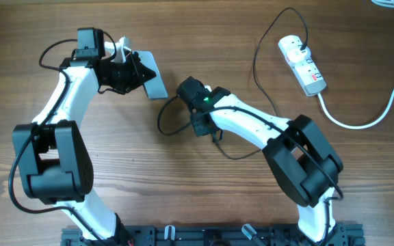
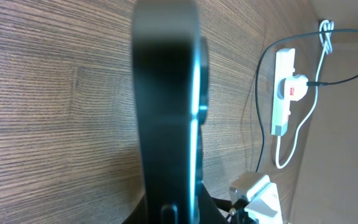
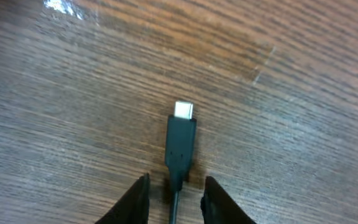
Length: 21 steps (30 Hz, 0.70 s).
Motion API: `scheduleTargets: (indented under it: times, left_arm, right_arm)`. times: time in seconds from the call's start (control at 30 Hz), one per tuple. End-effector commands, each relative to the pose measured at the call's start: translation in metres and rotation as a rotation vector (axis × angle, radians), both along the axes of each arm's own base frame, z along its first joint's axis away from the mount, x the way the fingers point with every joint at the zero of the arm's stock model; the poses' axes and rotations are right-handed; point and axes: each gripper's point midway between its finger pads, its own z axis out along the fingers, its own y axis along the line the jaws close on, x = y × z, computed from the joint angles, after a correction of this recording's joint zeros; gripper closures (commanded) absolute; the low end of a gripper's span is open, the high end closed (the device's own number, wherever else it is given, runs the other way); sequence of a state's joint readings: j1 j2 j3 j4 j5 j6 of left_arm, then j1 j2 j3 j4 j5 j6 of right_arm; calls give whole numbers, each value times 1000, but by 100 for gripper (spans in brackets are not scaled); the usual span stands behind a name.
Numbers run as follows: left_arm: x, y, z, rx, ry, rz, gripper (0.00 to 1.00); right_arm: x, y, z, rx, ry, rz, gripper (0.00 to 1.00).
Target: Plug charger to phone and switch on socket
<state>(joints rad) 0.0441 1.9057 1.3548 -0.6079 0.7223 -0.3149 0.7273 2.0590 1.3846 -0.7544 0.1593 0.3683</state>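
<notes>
Overhead first. We can't see the plug end of the charger [image 1: 255, 61] from up here. The thin black cable leaves the socket [image 1: 303, 65] at top right, curves down across the table [image 1: 183, 198] and ducks under the right arm [image 1: 252, 126], and one more loop shows just left of that arm. The right gripper [image 1: 183, 89] is just a dark lump, so this view tells us nothing about its jaws. The left gripper [image 1: 134, 72] is clamped on the middle of the phone [image 1: 154, 78], a tilted grey slab poking out toward the right gripper. We can't tell which face is up. The socket's thick white cord [image 1: 368, 121] runs off the right edge.

In the left wrist view the phone [image 2: 166, 106] fills the middle edge-on. It's dark and badly blurred, with a paler strip down its right side. The spot where it's gripped is cut off at the bottom. The socket [image 2: 281, 93] sits far off at right, with a white plug [image 2: 296, 87] in it that has a red mark.

The right wrist view finally shows the charger's tip [image 3: 181, 140]: a black moulded plug with a small silver end, pointing away from us. The two fingers [image 3: 137, 199] stand narrowly apart on either side of the cable with a gap on each side, so they aren't pinching it. The cable is cut off at the bottom edge. We can't tell whether the plug rests on the wood or sits just above it.
</notes>
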Motion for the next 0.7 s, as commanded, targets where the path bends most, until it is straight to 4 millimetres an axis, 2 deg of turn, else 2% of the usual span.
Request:
scheduleTargets:
  times: [0.0, 0.13, 0.23, 0.4, 0.67]
  left_arm:
    - [1, -2, 3, 0, -23, -23, 96]
    - [1, -2, 3, 0, -23, -23, 96]
    - [1, -2, 3, -2, -23, -23, 96]
    - [1, -3, 4, -4, -23, -24, 96]
    - [1, -3, 4, -4, -23, -24, 96]
  right_arm:
    - [4, -3, -4, 0, 16, -4, 70]
    - [0, 0, -6, 17, 43, 14, 71]
    - [0, -1, -8, 14, 45, 17, 76]
    - [-1, 2, -8, 23, 53, 43, 64]
    - [-1, 2, -8, 27, 55, 44, 68]
